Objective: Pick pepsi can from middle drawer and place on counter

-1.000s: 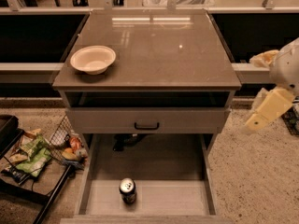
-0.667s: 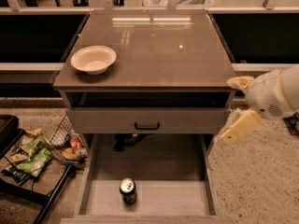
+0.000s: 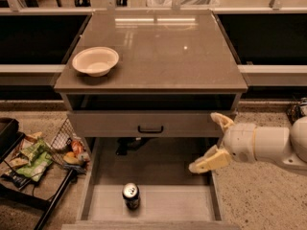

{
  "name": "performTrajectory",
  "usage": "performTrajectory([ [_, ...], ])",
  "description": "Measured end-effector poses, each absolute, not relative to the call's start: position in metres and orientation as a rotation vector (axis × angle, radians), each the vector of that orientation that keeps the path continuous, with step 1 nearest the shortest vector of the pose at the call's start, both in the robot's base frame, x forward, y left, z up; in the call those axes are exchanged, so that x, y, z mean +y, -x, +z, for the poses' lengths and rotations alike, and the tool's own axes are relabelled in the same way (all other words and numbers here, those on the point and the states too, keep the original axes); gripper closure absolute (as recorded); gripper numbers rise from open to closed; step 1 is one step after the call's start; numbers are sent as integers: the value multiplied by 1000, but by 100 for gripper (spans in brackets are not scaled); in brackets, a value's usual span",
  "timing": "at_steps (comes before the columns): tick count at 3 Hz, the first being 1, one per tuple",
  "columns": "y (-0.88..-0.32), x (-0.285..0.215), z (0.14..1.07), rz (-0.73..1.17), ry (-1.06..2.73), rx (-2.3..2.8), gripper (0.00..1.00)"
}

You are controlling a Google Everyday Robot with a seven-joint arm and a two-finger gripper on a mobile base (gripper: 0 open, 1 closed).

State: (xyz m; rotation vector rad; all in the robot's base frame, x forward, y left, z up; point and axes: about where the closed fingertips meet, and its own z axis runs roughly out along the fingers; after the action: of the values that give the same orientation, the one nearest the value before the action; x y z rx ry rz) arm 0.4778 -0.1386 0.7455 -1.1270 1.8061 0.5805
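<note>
In the camera view, the small dark blue pepsi can with a silver top stands upright on the pale floor of the wide, shallow grey middle drawer, near its front. The cream two-finger pincer hangs over the drawer's right side, fingers spread wide and empty, well apart from the can. A pale round bowl sits on the left of the glossy grey-brown desk.

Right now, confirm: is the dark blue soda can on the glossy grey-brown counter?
No, the can stands in the grey drawer; the open gripper hovers to its right.
</note>
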Motion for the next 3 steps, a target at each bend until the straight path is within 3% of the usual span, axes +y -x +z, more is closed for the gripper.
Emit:
performTrajectory([
  [3, -484, -106, 680, 660, 1116, 1805, 0],
])
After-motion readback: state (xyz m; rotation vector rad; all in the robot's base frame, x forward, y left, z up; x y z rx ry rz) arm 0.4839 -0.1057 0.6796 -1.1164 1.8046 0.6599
